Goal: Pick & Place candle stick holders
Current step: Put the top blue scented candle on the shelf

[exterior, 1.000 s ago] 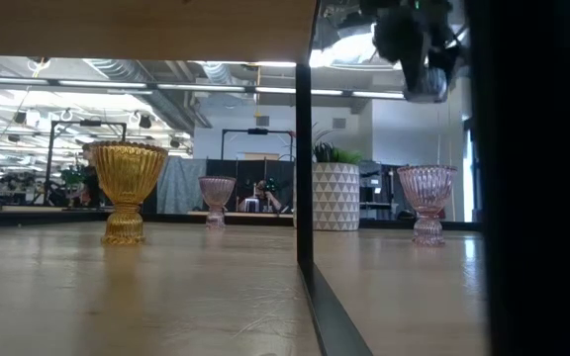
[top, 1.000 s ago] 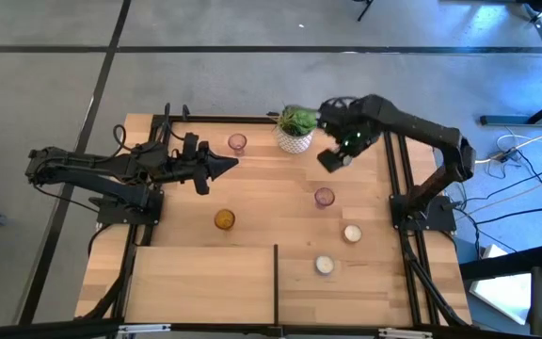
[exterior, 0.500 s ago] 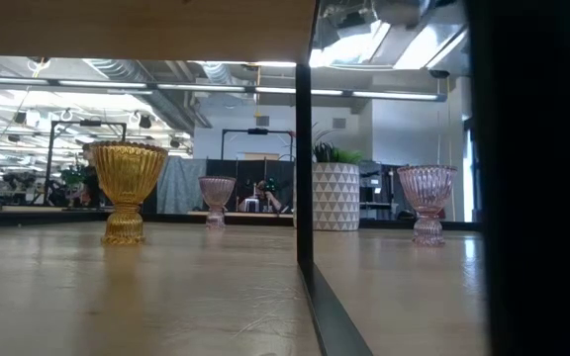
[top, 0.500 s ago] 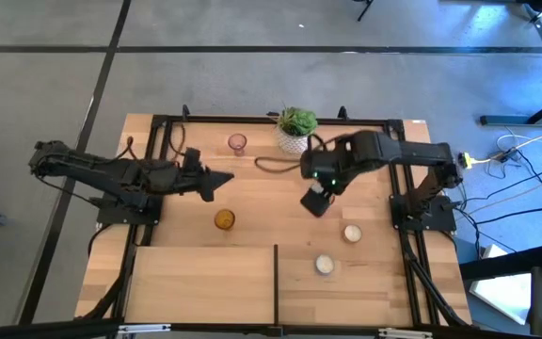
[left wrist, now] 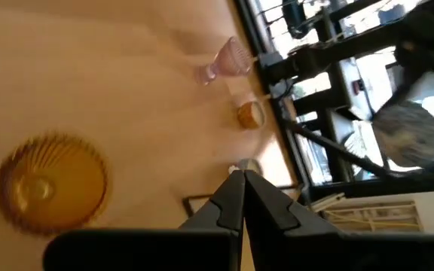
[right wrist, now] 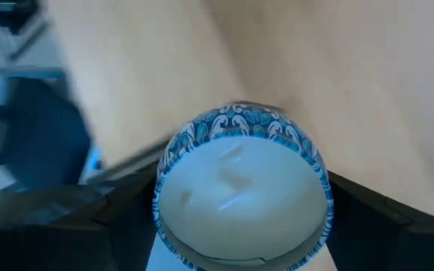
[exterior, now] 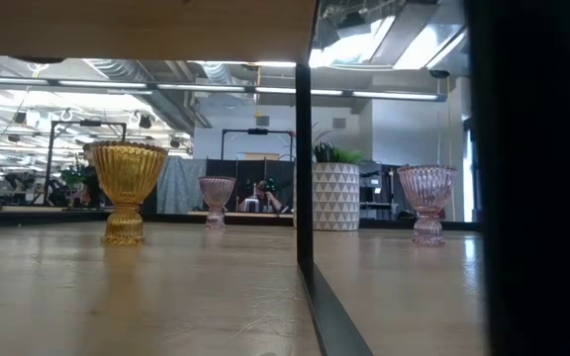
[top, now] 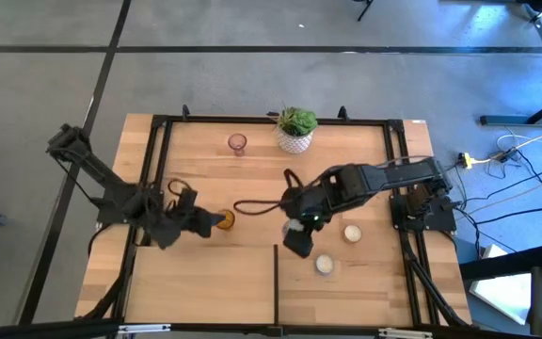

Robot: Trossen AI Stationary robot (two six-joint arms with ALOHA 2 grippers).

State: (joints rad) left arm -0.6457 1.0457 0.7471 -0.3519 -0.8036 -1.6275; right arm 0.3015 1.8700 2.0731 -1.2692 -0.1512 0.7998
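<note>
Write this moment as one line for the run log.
left fingers: shut, beside amber holder | right fingers: part open around blue-patterned holder

No readable writing anywhere in view.
No words, labels, brand marks, numbers or signs can be made out on the table, the holders, the pot or the room behind.

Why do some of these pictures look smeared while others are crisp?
Left wrist view: motion blur smears the amber holder and the room behind. Right wrist view: the blue-patterned holder sits very close, its surroundings soft. Low view: sharp, the amber glass glowing under ceiling lights. High view: evenly lit, crisp.
</note>
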